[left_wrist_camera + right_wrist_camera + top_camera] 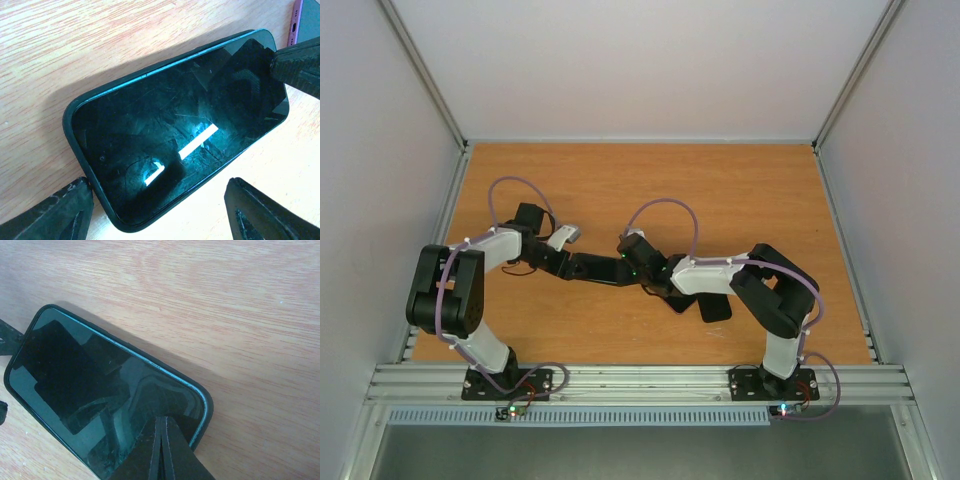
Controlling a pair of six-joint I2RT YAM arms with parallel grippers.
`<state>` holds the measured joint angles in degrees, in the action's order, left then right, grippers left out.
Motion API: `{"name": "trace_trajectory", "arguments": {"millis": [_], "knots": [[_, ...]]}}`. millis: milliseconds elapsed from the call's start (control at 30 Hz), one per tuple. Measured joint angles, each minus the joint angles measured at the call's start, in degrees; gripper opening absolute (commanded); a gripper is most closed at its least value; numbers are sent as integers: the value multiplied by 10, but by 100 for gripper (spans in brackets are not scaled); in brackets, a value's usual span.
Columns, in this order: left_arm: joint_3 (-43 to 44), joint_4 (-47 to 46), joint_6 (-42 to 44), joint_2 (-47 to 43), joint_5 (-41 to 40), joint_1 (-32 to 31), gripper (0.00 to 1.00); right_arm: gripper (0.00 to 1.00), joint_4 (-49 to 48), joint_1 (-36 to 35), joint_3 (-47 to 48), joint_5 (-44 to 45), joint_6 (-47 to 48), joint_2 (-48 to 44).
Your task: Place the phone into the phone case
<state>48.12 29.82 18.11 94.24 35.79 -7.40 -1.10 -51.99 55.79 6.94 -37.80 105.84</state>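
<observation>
The phone (175, 130) lies flat on the table (75, 40), screen up, with a dark rim (207, 407) around its edge. The left pincer (159, 184) stands wide, one end of the phone between its fingers. The right pincer (161, 422) is closed, its tip pressed on the screen's other end.

Orange wood-grain table (650, 190), plain white walls (640, 60) w/ alum. frame rails (640, 378), evenly lit.

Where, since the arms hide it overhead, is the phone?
In wrist views, the phone lies screen-up mid-table, between the left gripper's open jaws, the right gripper's shut jaws over one end.
</observation>
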Motion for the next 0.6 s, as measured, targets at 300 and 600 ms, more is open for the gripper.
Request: {"name": "trace_trajectory", "arguments": {"millis": [300, 600], "knots": [[0, 0, 2, 0, 0, 0, 74, 1, -19, -1, -12, 2, -5, -2], [0, 0, 4, 0, 2, 0, 75, 1, -55, -2, -33, 1, -13, -5]]}}
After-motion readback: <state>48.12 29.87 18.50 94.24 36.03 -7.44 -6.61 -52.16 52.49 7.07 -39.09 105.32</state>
